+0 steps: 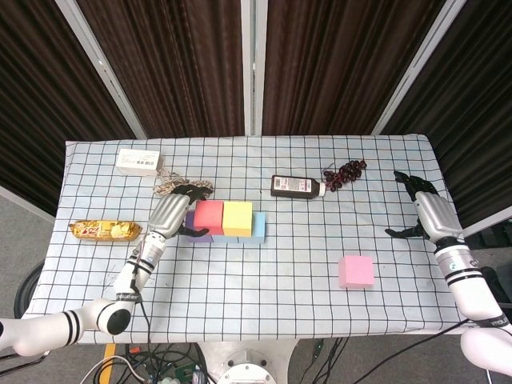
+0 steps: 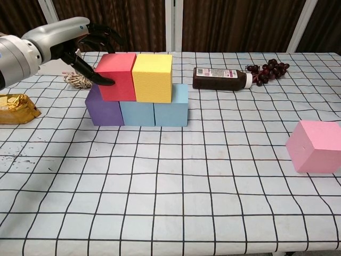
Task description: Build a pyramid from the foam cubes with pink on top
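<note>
Right now my left robot hand (image 2: 80, 45) sits at the left end of the stack, fingers spread, one dark fingertip at the front face of the red cube (image 2: 117, 74); it grips nothing. My right robot hand (image 1: 428, 210) hovers near the right edge of the desk (image 1: 280, 304), fingers apart and empty, seen only from the head view.

What the coming move turns on, as I judge it, is where the pink cube (image 2: 314, 145) lies from each robot hand. It sits alone on the checked cloth toward the front right, well apart from the stack. From my right robot hand it lies inward and nearer to me; from my left it is across the whole stack and more. So the right robot hand is clearly the nearer one, and the pick should be its job. The cube has no long axis to speak of, and it stands slightly turned against the grid lines.

It is pale pink foam with soft edges and a small dimple on the face toward my chest, flat on the desk with nothing touching it.

Its target is the stack: a purple cube (image 2: 104, 109) and two blue cubes (image 2: 154, 112) in a row below, red and a yellow cube (image 2: 153, 77) above, touching each other. The seam between red and yellow is where pink should land
</note>
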Robot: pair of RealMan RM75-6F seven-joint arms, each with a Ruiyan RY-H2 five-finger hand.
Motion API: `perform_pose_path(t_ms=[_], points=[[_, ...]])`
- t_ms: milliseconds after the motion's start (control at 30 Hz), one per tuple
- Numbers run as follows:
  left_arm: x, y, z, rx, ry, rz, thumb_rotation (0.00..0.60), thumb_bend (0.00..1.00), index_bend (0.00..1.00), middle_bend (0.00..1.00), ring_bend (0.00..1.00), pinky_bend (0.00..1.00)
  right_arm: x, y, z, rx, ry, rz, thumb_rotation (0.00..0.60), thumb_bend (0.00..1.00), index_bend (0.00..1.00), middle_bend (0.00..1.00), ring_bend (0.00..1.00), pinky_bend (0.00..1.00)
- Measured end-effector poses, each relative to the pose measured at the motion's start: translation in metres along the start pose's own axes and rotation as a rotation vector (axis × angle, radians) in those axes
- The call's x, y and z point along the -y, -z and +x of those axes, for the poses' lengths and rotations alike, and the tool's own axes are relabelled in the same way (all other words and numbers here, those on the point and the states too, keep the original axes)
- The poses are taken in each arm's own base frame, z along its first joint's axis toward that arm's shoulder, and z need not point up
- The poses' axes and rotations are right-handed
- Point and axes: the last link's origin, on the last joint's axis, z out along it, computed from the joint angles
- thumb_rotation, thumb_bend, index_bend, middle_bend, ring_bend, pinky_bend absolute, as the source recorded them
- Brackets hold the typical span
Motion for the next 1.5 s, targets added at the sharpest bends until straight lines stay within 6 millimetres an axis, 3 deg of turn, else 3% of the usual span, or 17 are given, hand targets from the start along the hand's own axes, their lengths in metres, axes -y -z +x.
perform_pose_path(t_ms=[133,367,600,1233,1500], points=[[0.000,0.001,-0.001,-0.001,0.006,-0.003,0.600,0.16,0.23,0.48,0.19,0.18,0.000,0.000,0.000,0.001,0.001,0.002,0.600,0.01,0.00,0.13,0.00,0.00],[0.001,0.001,-0.002,0.013,0.024,-0.004,0.600,0.11,0.21,0.34,0.17,0.18,0.000,0.000,0.000,0.002,-0.001,0.001,0.600,0.01,0.00,0.13,0.00,0.00],[0.002,0.001,-0.002,0.006,0.030,0.002,0.600,0.10,0.19,0.27,0.16,0.18,-0.001,0.000,0.000,0.004,-0.002,-0.005,0.600,0.01,0.00,0.13,0.00,0.00],[-0.001,0.007,0.001,-0.002,0.048,-0.015,0.600,0.09,0.17,0.17,0.14,0.18,-0.002,0.000,0.000,0.007,0.003,-0.007,0.600,0.01,0.00,0.13,0.00,0.00],[0.014,0.031,0.014,-0.039,0.013,0.017,0.600,0.09,0.17,0.17,0.13,0.18,0.004,0.000,0.005,-0.002,0.004,0.005,0.600,0.01,0.00,0.13,0.00,0.00]])
